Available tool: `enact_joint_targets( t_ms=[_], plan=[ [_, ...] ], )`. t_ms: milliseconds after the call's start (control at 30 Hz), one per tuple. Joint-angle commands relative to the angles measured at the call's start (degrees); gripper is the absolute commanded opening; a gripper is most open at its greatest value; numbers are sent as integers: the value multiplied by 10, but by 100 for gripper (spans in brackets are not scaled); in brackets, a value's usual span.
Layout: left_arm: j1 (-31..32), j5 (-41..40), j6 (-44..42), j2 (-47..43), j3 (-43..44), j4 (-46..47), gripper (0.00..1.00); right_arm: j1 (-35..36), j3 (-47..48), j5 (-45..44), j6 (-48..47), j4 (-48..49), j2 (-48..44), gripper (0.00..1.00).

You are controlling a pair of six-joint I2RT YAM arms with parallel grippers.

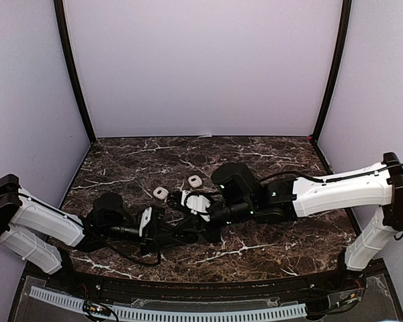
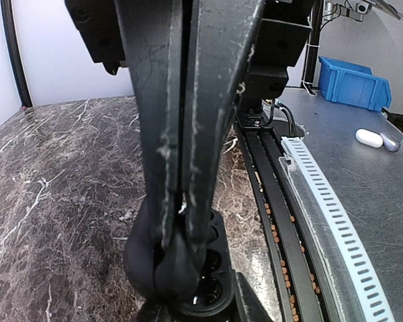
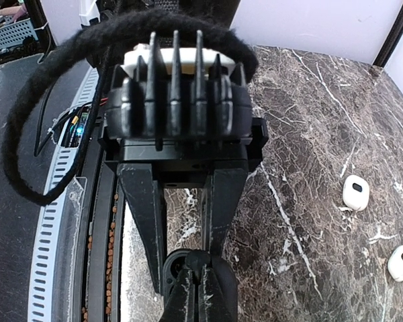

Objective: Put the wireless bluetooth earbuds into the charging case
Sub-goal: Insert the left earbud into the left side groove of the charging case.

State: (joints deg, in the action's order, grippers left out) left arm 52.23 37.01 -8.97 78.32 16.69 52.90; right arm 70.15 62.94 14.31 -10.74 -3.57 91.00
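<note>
my left end effector (image 2: pixel 183 235) is pinched nearly closed on the rounded side of the black charging case (image 2: pixel 208 282), low over the marble worktop (image 3: pixel 309 121) near its front edge. my right end effector (image 3: pixel 198 295) has its fingers pressed together just above that case. i cannot make out the earbuds; two white cases (image 3: pixel 355 192) (image 3: pixel 400 262) lie farther back.

Two white pebble-shapes (image 3: pixel 355 192) — cases, perhaps — lie apart on marble (image 3: pixel 309 121).
</note>
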Motion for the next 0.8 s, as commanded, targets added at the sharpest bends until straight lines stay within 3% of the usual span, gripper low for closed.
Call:
enact_joint_targets(
  t_ms=[0,767],
  plan=[
    [-3,5,-1,-6,10,-3,19,8,18,-5,-12,-8,24,0],
    [-3,4,-3,-10,8,-3,19,11,26,-3,-20,-49,16,0]
  ],
)
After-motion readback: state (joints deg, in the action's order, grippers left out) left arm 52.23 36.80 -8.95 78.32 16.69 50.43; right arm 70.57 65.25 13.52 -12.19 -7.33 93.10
